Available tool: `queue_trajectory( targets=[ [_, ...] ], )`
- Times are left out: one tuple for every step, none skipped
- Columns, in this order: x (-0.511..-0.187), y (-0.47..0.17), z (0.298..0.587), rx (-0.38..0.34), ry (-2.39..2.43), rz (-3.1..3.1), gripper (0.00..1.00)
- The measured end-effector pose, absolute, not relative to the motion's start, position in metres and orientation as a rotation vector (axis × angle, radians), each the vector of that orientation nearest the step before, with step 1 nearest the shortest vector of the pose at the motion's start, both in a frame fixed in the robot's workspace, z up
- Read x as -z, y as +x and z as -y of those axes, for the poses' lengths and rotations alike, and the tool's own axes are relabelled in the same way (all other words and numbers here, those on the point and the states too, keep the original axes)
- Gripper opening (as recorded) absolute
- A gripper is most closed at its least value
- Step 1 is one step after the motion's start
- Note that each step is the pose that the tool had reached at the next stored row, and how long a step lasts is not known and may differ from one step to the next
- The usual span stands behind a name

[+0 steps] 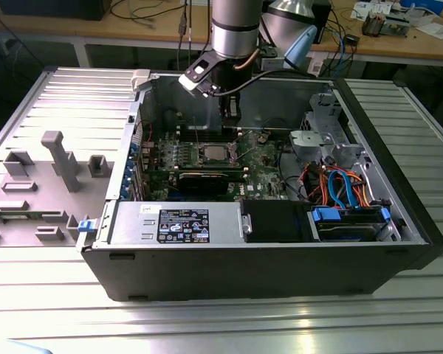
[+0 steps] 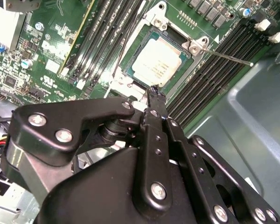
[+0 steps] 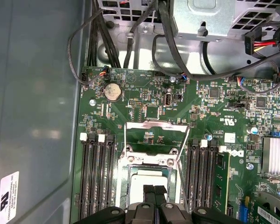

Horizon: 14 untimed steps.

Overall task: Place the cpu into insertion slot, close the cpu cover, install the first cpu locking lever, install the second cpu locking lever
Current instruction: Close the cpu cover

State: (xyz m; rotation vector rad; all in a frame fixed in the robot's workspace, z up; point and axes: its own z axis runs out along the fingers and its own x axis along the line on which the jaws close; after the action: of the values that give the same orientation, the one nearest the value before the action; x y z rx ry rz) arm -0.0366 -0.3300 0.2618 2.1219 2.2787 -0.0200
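Black hand (image 2: 155, 93), pinched together, hovers just above cpu (image 2: 157, 63) seated in insertion slot (image 2: 125, 69).

An electronics lab: cables (image 1: 155, 11) strewn over wooden benches (image 1: 421, 48), an opened computer case (image 1: 244, 269) on a ribbed metal bench (image 1: 207, 324).

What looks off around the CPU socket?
No damage or spill visible. One oddity: a thin locking lever juts from a corner of the insertion slot out across the memory slots, not tucked alongside it. The cpu sits flat and square inside.
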Motion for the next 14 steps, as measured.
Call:
queue_trajectory(
  targets=[
    [-0.262, -0.036, 0.330, 0.020, 2.122, -2.279, 0.11],
    [-0.262, -0.036, 0.330, 0.020, 2.122, -2.279, 0.11],
    [-0.262, -0.035, 0.330, 0.020, 2.122, -2.279, 0.11],
    [-0.262, -0.032, 0.330, 0.020, 2.122, -2.279, 0.11],
    [-0.262, -0.032, 0.330, 0.020, 2.122, -2.279, 0.11],
    [-0.262, -0.032, 0.330, 0.020, 2.122, -2.279, 0.11],
    [-0.262, -0.032, 0.330, 0.020, 2.122, -2.279, 0.11],
    [-0.263, -0.032, 0.330, 0.020, 2.122, -2.279, 0.11],
    [-0.265, -0.032, 0.330, 0.020, 2.122, -2.279, 0.11],
    [-0.266, -0.031, 0.330, 0.020, 2.122, -2.279, 0.11],
    [-0.266, -0.030, 0.330, 0.021, 2.121, -2.279, 0.11],
    [-0.266, -0.025, 0.330, 0.024, 2.120, -2.277, 0.11],
    [-0.266, -0.023, 0.330, 0.026, 2.120, -2.276, 0.11],
    [-0.266, -0.022, 0.330, 0.026, 2.119, -2.276, 0.11]
  ],
)
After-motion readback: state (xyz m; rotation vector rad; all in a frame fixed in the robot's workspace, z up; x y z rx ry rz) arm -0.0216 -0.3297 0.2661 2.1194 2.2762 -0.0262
